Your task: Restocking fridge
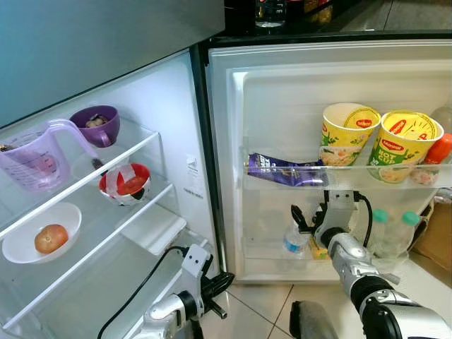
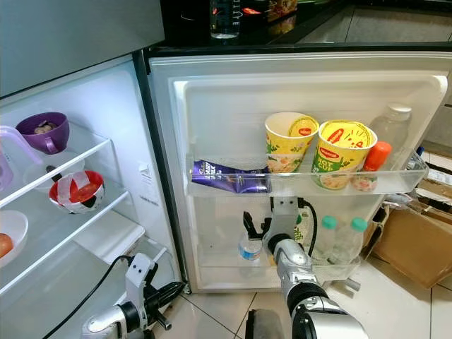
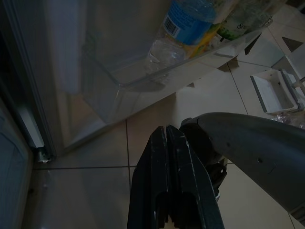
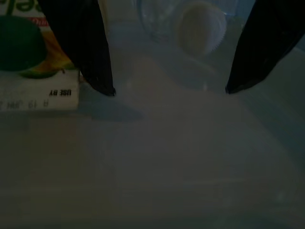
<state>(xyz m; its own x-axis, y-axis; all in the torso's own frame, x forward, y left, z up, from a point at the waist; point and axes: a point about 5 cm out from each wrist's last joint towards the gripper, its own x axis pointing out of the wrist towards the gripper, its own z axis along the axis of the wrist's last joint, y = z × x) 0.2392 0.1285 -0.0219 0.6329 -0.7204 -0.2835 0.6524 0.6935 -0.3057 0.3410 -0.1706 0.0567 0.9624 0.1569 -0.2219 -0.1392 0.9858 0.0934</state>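
Holding bottles, lower door bin [image 1: 268, 256]; right tool [image 1: 308, 224] spread wide there; left tool [image 3: 170, 143] pressed together.

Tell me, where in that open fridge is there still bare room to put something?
The upper door shelf is taken up on the left by the purple packet; its right side is crowded with two noodle cups. The lower door bin is bare left of the water bottle, where the right gripper reaches.

Purple mug [image 1: 97, 124] and lilac measuring jug [image 1: 37, 157]; red-and-white patterned bowl [image 1: 125, 183]; white bowl [image 1: 41, 233] with orange-brown fruit [image 1: 51, 238], perhaps an onion. 2 yellow-green noodle cups [image 1: 380, 143] with red logos; purple packet [image 1: 284, 171]; teal-capped bottles [image 1: 390, 233].
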